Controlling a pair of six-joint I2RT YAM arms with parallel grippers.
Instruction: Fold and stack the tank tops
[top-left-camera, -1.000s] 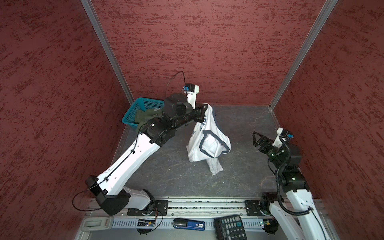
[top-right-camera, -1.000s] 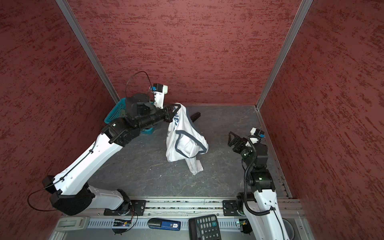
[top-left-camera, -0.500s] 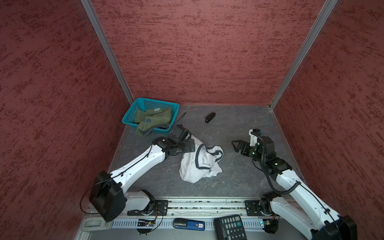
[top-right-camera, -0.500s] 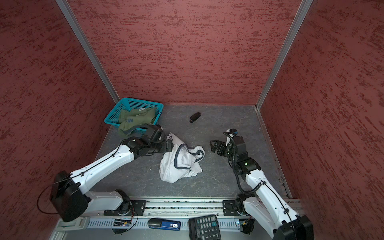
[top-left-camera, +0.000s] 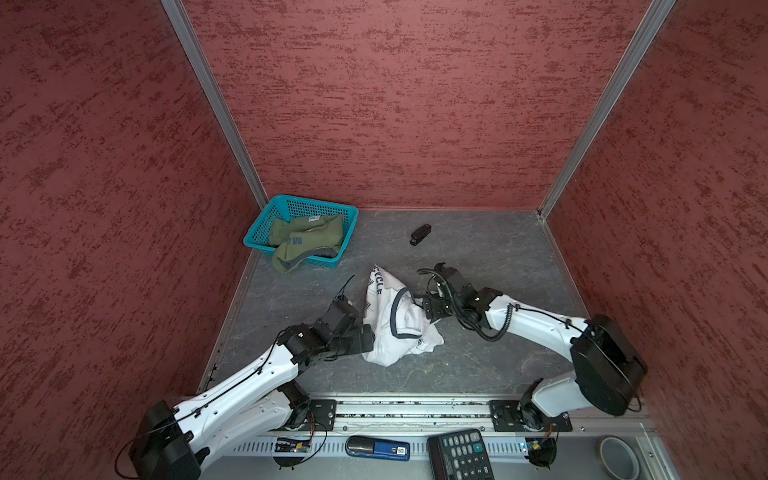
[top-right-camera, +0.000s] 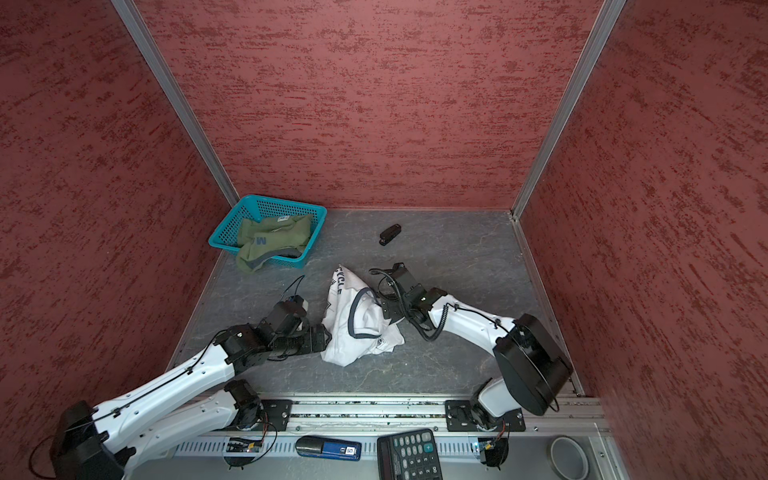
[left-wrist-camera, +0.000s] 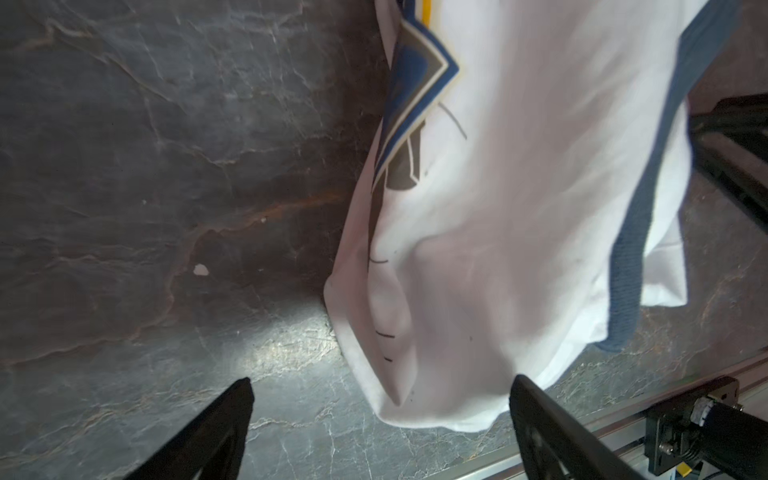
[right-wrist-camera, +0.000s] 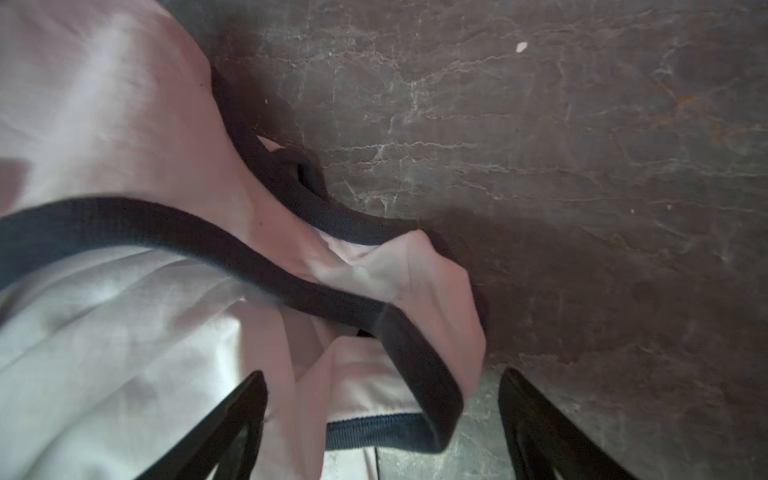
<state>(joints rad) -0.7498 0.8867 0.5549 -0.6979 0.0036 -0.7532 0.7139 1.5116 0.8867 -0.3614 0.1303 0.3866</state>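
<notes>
Though crumpled, olive top (top-left-camera: 309, 237) in basket (top-left-camera: 305, 207).

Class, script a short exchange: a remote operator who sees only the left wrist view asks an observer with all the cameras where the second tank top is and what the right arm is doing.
Operator: I see only the white tank top by my open left gripper. Where is the green one?
Observer: The olive green tank top lies crumpled in the teal basket at the back left corner, spilling over its front rim.
Operator: And the right gripper?
Observer: The right gripper is on the opposite side of the white tank top from yours, jaws open with a dark-trimmed edge between them.
</notes>
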